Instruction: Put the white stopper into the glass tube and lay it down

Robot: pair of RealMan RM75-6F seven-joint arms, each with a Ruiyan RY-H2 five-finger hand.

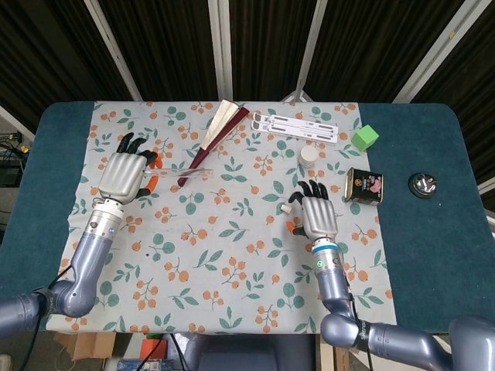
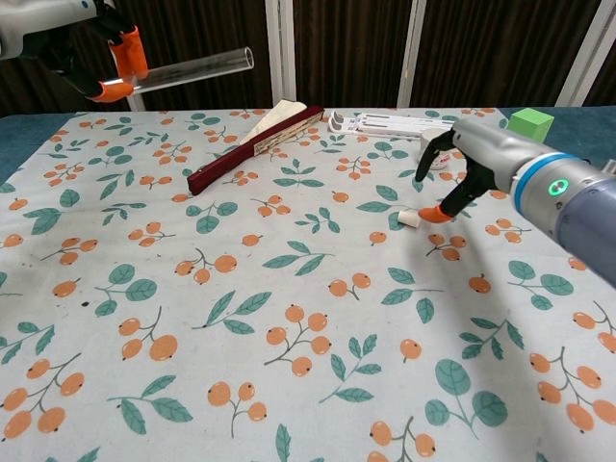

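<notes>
Stopper pickup is the step in hand, as I judge it. The white stopper [image 2: 408,219] lies on the floral tablecloth [image 1: 232,263] at about four o'clock from the table's middle, touching or just beside the orange-tipped fingertips [image 2: 435,212] of the right hand [image 1: 319,216]. That hand arches over it with fingers apart and nothing pinched yet. To do it well, the thumb and a finger should close on the stopper's sides, leaving one end free to enter the tube, and lift straight so it does not roll away.

The left hand [image 1: 124,174], out at nine o'clock, clamps the glass tube [image 2: 197,68] near one end and holds it off the table, roughly level, open mouth towards the middle. It should stay steady while the stopper is brought to that mouth along the tube's axis.

Beyond, at twelve o'clock, lie a folded fan [image 1: 213,139] and a white folding stand [image 1: 302,127]; towards two o'clock sit a green cube [image 1: 365,137], a small white jar [image 1: 308,157], a dark printed tin [image 1: 363,185] and a metal bell [image 1: 422,185]. The tin carries a label, but its writing is too small to read; no other lettering shows.
</notes>
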